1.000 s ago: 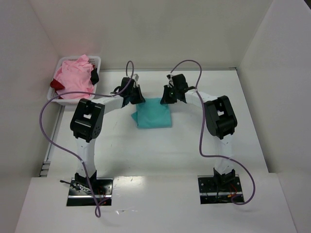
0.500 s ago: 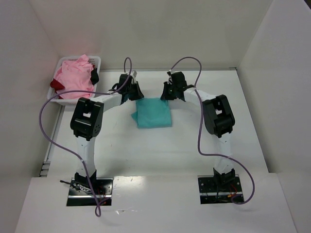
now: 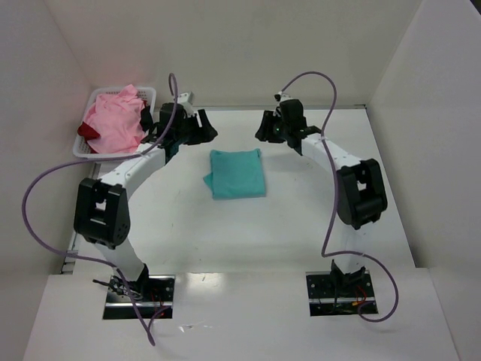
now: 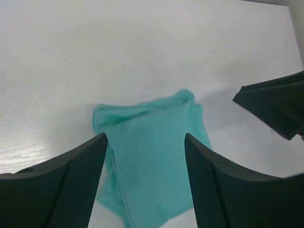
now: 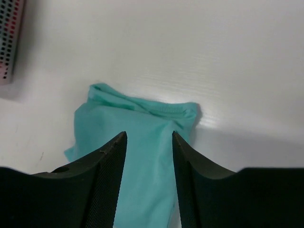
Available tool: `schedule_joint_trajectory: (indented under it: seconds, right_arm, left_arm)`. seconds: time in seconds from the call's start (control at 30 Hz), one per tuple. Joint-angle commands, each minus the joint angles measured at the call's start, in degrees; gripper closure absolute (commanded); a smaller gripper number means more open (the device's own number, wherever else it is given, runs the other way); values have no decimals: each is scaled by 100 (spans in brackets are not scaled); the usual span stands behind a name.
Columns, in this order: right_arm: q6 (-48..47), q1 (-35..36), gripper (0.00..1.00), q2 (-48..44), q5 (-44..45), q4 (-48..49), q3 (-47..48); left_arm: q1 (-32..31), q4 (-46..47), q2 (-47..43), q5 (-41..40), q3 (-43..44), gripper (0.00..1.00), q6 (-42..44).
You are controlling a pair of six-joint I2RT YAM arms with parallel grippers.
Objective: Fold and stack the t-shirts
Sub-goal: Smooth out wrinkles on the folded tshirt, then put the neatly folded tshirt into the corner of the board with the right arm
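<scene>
A teal t-shirt (image 3: 237, 173) lies folded into a small rectangle in the middle of the table, touched by neither gripper. My left gripper (image 3: 204, 129) hovers behind its far left corner, open and empty. In the left wrist view the teal t-shirt (image 4: 152, 156) shows through the open left gripper (image 4: 145, 142). My right gripper (image 3: 264, 129) hovers behind the far right corner, also open and empty. The right wrist view has the folded shirt (image 5: 137, 147) below the right gripper (image 5: 148, 137). A light pink t-shirt (image 3: 113, 120) and a dark red t-shirt (image 3: 88, 132) lie crumpled in the basket.
A white lattice basket (image 3: 148, 92) stands at the far left corner; its edge (image 5: 9, 42) shows in the right wrist view. White walls close in the table on the left, back and right. The right gripper's black finger (image 4: 278, 107) shows in the left wrist view.
Both grippers have opened, let go of the teal shirt's far edge and drawn back toward the far wall. The left arm has swung out to the left. The shirt stays folded.
</scene>
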Motion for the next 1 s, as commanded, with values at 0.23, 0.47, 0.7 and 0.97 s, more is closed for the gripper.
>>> schedule_joint_trajectory:
  seconds: [0.23, 0.47, 0.7, 0.97]
  right_arm:
    - [86, -15, 39, -1471, -164, 57, -1646]
    - [209, -15, 0, -1576, -234, -14, -2218]
    - [359, -15, 0, -1015, -577, 382, -2113]
    - [359, -15, 0, -398, -578, 443, -1832]
  left_arm:
    - [-158, -518, -690, 595, -1003, 26, 91]
    - [-220, -818, -559, 366, -1258, 19, -128]
    - [-273, -933, -751, 287, -1258, 15, -76]
    - [-273, -1179, -804, 435, -1135, 12, -23]
